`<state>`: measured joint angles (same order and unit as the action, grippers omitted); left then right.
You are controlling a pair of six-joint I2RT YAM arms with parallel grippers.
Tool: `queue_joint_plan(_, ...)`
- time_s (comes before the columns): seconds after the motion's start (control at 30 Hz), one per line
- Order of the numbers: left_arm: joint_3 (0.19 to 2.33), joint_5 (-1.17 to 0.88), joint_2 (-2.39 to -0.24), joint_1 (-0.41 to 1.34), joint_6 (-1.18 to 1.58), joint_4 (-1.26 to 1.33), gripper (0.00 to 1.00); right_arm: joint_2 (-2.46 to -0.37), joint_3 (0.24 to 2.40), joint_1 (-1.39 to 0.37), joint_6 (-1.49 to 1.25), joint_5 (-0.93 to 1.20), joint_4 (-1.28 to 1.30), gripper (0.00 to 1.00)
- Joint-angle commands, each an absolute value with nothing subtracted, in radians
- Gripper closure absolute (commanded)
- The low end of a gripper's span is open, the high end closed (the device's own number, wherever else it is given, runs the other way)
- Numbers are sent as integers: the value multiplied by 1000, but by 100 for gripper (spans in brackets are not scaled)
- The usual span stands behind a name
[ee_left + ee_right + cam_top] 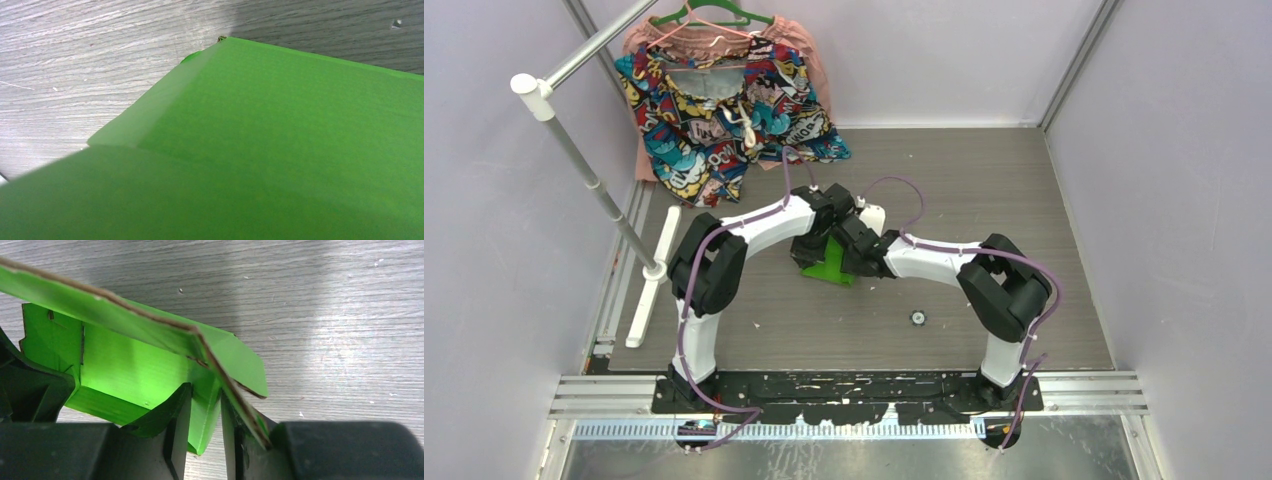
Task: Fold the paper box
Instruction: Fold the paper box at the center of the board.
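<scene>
The paper box (829,266), bright lime-green card with flaps half raised, sits mid-table between both arms. From the left, my left gripper (815,246) bears down on it. In the left wrist view the green card (280,130) fills over half the picture and hides the fingers; that gripper is shut, with the card running right into its jaws. My right gripper (206,392) comes in from the right and is closing on a folded wall of the box (135,365). A brown-edged flap (235,360) lies along the outside of its right finger (240,430).
A colourful patterned garment (724,100) hangs on a green hanger at the back left, beside a white rack pole (589,170). A white bar (652,280) lies along the left table edge. A small dark round part (917,318) rests in front of the box.
</scene>
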<state>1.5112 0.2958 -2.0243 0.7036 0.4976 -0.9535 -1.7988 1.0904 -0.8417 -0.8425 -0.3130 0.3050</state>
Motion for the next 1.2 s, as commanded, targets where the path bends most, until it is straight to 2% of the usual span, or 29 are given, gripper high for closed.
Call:
queue_joint_plan(0.0, 1497, 249, -2058, 707, 526, -927, 100, -1878, 1065, -874, -833, -312, 407, 69)
queue_joint_plan(0.1, 1497, 246, -2059, 707, 527, -927, 100, -1891, 1078, -878, -826, -323, 422, 81)
queue_joint_plan(0.27, 1501, 245, -2057, 707, 527, -931, 100, -1906, 1095, -886, -822, -337, 436, 84)
queue_joint_plan(0.5, 1498, 244, -2057, 708, 529, -931, 100, -1925, 1120, -896, -814, -364, 465, 99)
queue_joint_plan(1.0, 1492, 249, -2016, 707, 542, -950, 100, -1892, 1114, -913, -788, -439, 460, 99)
queue_joint_plan(1.03, 1490, 246, -2011, 708, 545, -951, 99, -1894, 1125, -912, -782, -439, 469, 94)
queue_joint_plan(1.1, 1487, 244, -2009, 707, 549, -951, 99, -1904, 1145, -912, -775, -435, 486, 78)
queue_joint_plan(1.17, 1485, 242, -2012, 707, 550, -951, 99, -1908, 1152, -912, -773, -428, 489, 71)
